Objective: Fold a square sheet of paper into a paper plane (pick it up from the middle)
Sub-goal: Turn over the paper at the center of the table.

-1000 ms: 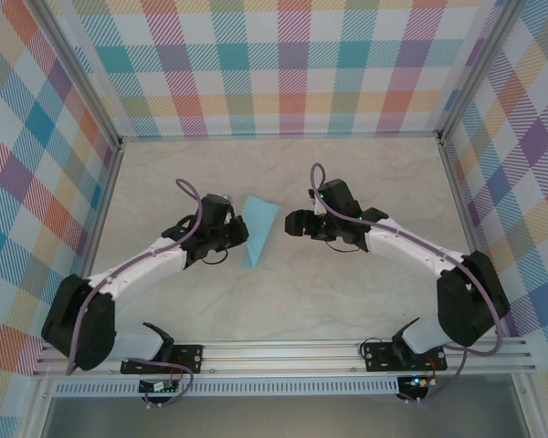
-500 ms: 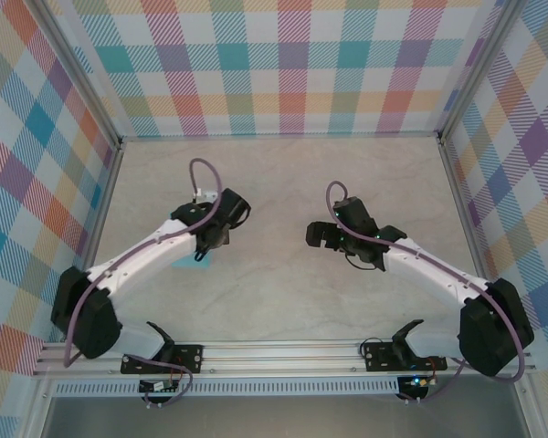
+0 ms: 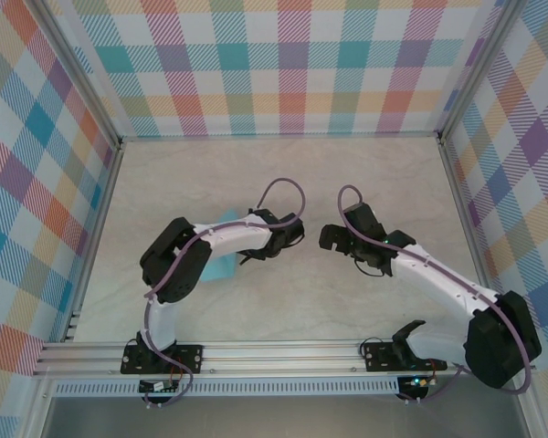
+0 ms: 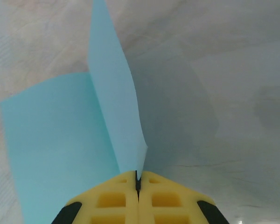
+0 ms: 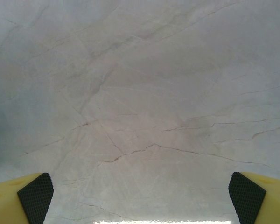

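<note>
Paper point(image 4: 51, 140) of a plain light blue is sitting pinched at one point in the left gripper point(image 4: 138, 177). The gripper's yellow fingers point(image 4: 112, 200) are pressing tight together, leaving only a thin dark seam between them. In the left wrist view one flap is standing up from the pinch as a tall, narrow blade leaning toward the top of the picture. A wider part is spreading out to the left and down to the lower edge, and a crease is running between the two. The standing flap is casting a soft shadow on the table point(image 4: 233, 70) to its right. Whether the wide part is resting on the table or hanging just above it cannot be told.

From above, the paper point(image 3: 221, 268) is lying left of centre on the pale marbled table point(image 3: 283, 173), mostly hidden under the left arm point(image 3: 224, 239). A blue patch is showing on the near side of the forearm and a small tip is peeking out on the far side. The left arm is bending sharply at its elbow and reaching to the right across the paper.

The right gripper point(image 3: 331, 239) is hovering just right of the left wrist, apart from the paper and gripping nothing. In the right wrist view its fingers are standing spread wide, with the black pads point(image 5: 35, 196) sitting at the two bottom corners and bare table showing between them.
</note>
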